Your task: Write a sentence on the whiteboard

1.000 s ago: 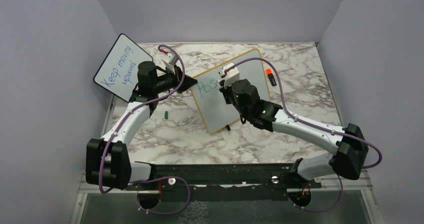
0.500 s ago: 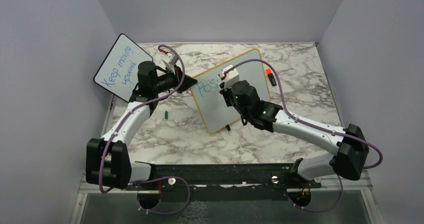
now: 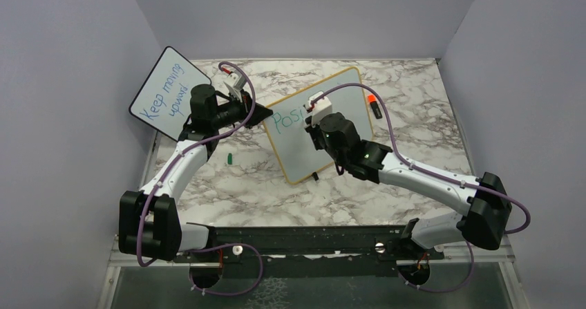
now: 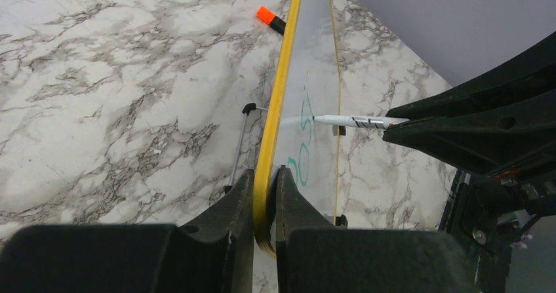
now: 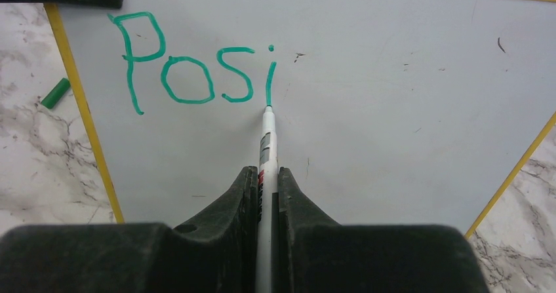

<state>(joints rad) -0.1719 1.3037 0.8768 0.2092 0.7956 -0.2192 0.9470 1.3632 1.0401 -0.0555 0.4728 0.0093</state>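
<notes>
The yellow-framed whiteboard (image 3: 345, 101) stands tilted mid-table. My left gripper (image 3: 259, 115) is shut on its left frame edge (image 4: 278, 116). My right gripper (image 5: 265, 175) is shut on a white marker (image 5: 265, 145), and the tip touches the board at the bottom of the "i". The green sentence (image 5: 193, 73) reads "Posi" in the right wrist view and partly shows in the left wrist view (image 4: 301, 155). The marker (image 4: 351, 120) also shows there, held by the right gripper (image 4: 400, 130). In the top view the right gripper (image 3: 311, 115) is just right of the end of the green writing (image 3: 285, 120).
A black-framed board (image 3: 164, 84) with blue "Keep moving upward" leans at the back left. A green marker cap (image 3: 229, 159) lies left of the whiteboard, also in the right wrist view (image 5: 55, 92). An orange-capped marker (image 3: 374, 106) lies behind the board's right side.
The right arm has shifted slightly toward the near right along the board. The left arm and the whiteboard have not moved.
</notes>
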